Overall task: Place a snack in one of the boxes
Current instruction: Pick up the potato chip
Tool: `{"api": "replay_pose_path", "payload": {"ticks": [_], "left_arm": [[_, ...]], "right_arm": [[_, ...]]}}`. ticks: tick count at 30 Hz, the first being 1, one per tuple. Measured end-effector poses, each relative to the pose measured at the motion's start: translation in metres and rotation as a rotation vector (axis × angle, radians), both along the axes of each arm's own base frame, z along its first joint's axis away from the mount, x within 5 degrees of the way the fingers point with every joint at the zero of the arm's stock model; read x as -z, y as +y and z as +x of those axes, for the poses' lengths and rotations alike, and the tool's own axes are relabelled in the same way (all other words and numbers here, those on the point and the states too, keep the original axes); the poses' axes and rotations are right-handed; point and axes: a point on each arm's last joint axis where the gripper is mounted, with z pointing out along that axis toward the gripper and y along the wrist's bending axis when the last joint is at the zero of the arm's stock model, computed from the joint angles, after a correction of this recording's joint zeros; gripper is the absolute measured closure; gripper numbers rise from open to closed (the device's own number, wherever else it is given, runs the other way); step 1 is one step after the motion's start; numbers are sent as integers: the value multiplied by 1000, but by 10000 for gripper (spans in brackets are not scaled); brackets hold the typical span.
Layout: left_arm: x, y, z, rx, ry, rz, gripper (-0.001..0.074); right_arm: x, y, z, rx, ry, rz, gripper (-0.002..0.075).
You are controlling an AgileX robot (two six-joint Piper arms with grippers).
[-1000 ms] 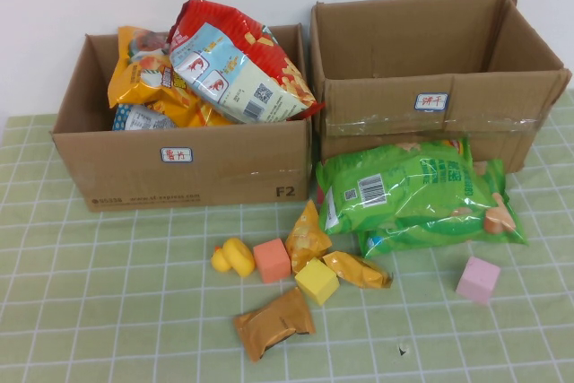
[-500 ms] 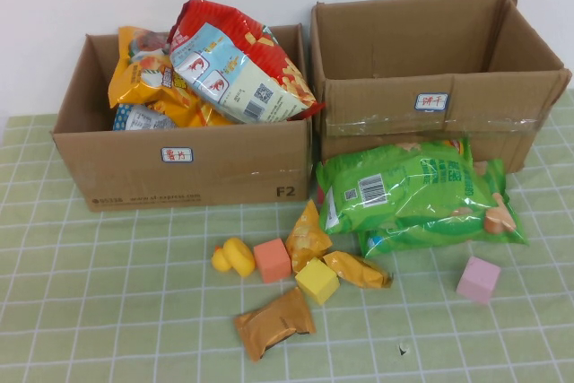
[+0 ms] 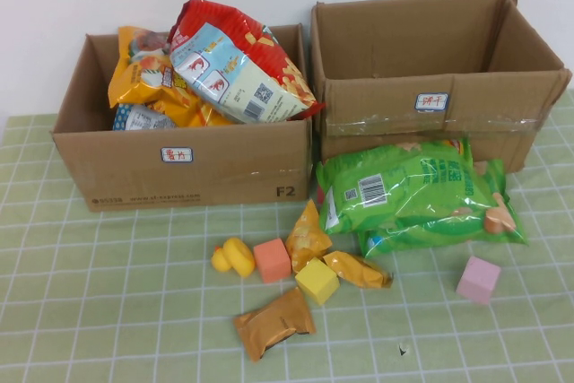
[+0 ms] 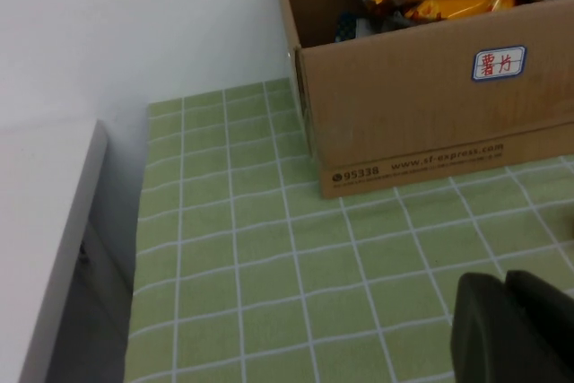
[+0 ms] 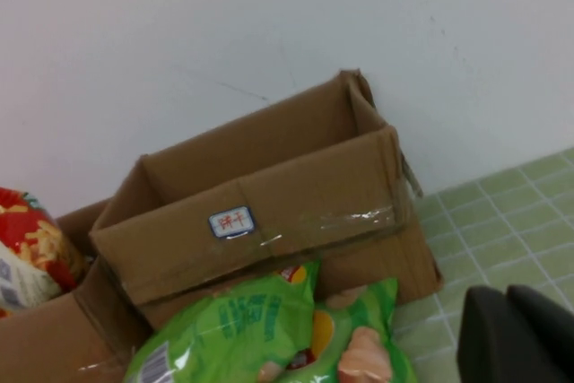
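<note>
1. Compared with the frames a second and half a second earlier, nothing on the desk had shifted: every bag, block and box lay exactly where it had been, and neither arm had entered the high view.
2. The left box (image 3: 184,163) stood toward the far left of the desk, against the wall, heaped with snack bags, a large red and blue bag (image 3: 240,65) lying on top and poking above the rim.
3. The right box (image 3: 439,109) stood just beside it toward the far right corner, open, with only bare cardboard showing inside.
4. Two green snack bags (image 3: 408,195) lay stacked in front of the right box, their far edge touching its front wall.
5. Near the middle of the desk sat a loose cluster: a yellow rubber duck (image 3: 233,257), an orange block (image 3: 272,260), a yellow block (image 3: 317,281) and two small orange snack packets (image 3: 309,238), all touching or nearly so.
6. A brown wrapped snack (image 3: 273,322) lay closer to the near edge, just beside the yellow block.
7. A pink block (image 3: 478,279) sat apart toward the right edge.
8. The left gripper (image 4: 511,329) hovered over the green checked cloth (image 4: 269,257) near the desk's left edge, short of the left box; its fingers were closed.
9. The right gripper (image 5: 520,334) hung on the right side of the desk, facing the right box and the green bags; its fingers were likewise closed.
</note>
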Motion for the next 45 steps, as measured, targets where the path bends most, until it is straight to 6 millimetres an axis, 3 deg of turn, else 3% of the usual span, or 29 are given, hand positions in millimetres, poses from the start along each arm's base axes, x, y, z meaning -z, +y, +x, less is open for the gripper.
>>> {"api": "replay_pose_path", "payload": {"ticks": [7, 12, 18, 22, 28, 31, 39, 42, 45], "left_arm": [[0, -1, 0, 1, 2, -18, 736], [0, -1, 0, 1, 2, -20, 736], [0, -1, 0, 1, 4, -23, 736], [5, -1, 0, 1, 13, -23, 736], [12, -1, 2, -1, 9, -23, 736], [12, -1, 2, -1, -1, -24, 736], [7, 0, 3, -5, -58, -26, 736], [5, 0, 3, -5, -74, -24, 736], [5, 0, 3, -5, -75, -23, 736]], "right_arm": [[-3, 2, 38, -8, 220, -16, 728], [-4, 9, 80, -62, 468, -53, 728], [-3, 34, 140, -203, 590, -183, 710], [4, 56, 178, -263, 606, -232, 577], [27, 80, 231, -262, 714, -115, 232], [37, 89, 250, -278, 792, -64, 176], [49, 105, 289, -336, 840, -44, 158], [57, 108, 296, -340, 861, -30, 204], [64, 111, 300, -337, 884, 11, 310]]}}
